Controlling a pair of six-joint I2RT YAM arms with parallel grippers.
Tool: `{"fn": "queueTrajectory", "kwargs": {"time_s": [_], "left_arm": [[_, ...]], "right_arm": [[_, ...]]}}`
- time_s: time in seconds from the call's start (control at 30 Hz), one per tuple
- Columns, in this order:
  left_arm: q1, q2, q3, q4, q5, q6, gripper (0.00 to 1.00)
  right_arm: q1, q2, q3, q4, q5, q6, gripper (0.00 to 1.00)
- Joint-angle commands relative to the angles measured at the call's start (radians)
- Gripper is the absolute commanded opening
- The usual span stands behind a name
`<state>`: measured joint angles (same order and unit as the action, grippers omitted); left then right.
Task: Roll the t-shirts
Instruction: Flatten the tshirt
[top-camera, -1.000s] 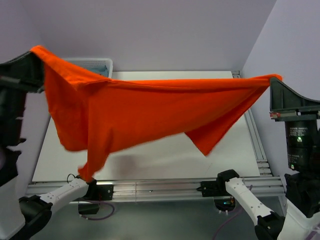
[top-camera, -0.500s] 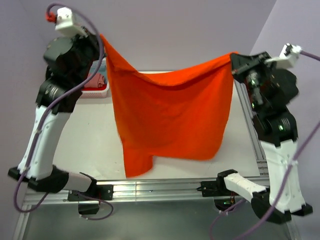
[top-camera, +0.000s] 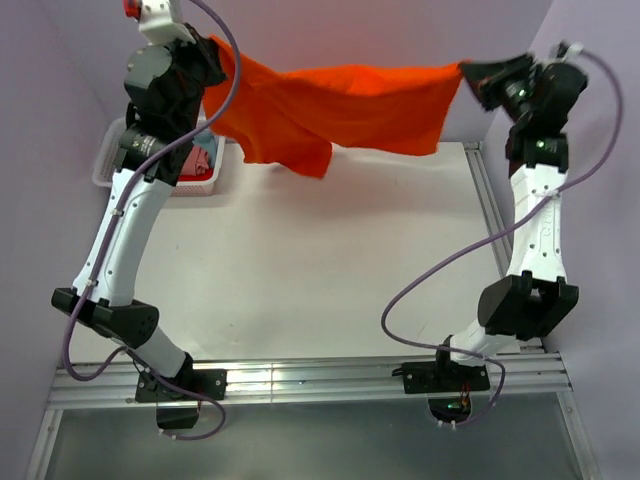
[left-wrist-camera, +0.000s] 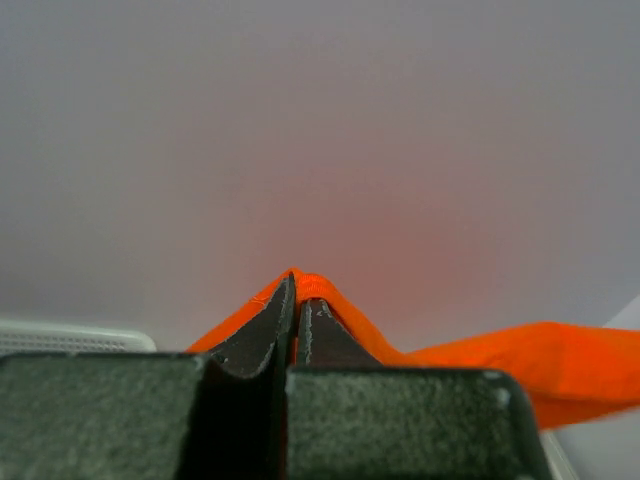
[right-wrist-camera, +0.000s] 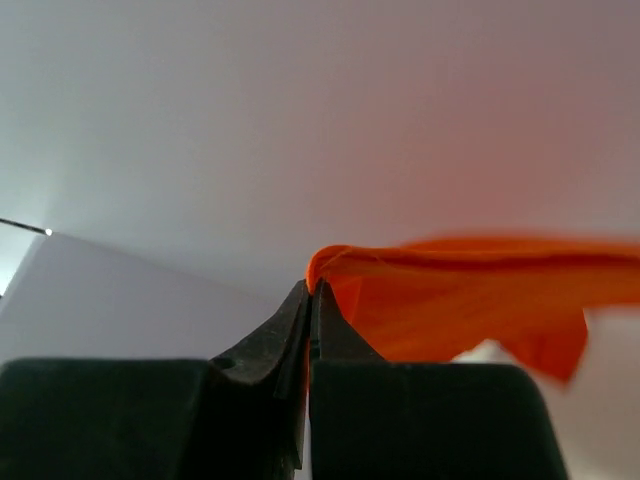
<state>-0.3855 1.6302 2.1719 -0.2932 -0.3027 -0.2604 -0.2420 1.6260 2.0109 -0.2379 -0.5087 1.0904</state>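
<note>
Orange shirt (top-camera: 340, 105), hanging low 0.5 s ago, is now swung high over the table's (top-camera: 330, 260) far edge, stretched between the 2 arms. Left gripper (top-camera: 212, 70) and right gripper (top-camera: 468, 72) are each pinched tight on a corner. Laying it flat probably comes next.

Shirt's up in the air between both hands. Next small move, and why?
Probably lower both hands together: the left hand and right hand each pinch an edge of the orange t-shirt, which hangs above the table, not laid flat for rolling.

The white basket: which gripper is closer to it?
Left. The left gripper pinches the orange t-shirt up by the basket; the right gripper pinches it at the table's opposite side.
</note>
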Motion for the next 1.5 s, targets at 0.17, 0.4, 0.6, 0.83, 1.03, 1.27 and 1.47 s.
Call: {"fn": "queueTrajectory", "kwargs": {"time_s": [0.17, 0.4, 0.6, 0.83, 1.03, 1.27, 1.47], "left_arm": [[0.007, -0.231, -0.515, 0.201, 0.189, -0.140, 0.00], [-0.064, -0.394, -0.681, 0.180, 0.122, -0.151, 0.00], [-0.070, -0.441, -0.477, 0.014, 0.145, -0.143, 0.00], [-0.081, -0.604, -0.353, -0.073, 0.256, -0.137, 0.00], [-0.079, -0.725, -0.293, -0.130, 0.286, -0.131, 0.00], [-0.079, -0.737, -0.201, -0.238, 0.252, -0.143, 0.00], [-0.079, -0.770, -0.290, -0.218, 0.246, -0.143, 0.00]], "right_arm": [[0.000, -0.268, -0.705, 0.345, -0.094, -0.001, 0.00], [-0.046, -0.405, -0.902, 0.321, -0.109, -0.079, 0.00], [-0.056, -0.584, -0.822, 0.155, -0.074, -0.173, 0.00], [-0.056, -0.828, -0.678, 0.017, -0.040, -0.222, 0.00], [-0.056, -0.989, -0.549, -0.087, 0.013, -0.270, 0.00], [-0.056, -1.090, -0.479, -0.265, 0.061, -0.297, 0.00], [-0.056, -1.112, -0.436, -0.454, 0.139, -0.343, 0.00]]}}
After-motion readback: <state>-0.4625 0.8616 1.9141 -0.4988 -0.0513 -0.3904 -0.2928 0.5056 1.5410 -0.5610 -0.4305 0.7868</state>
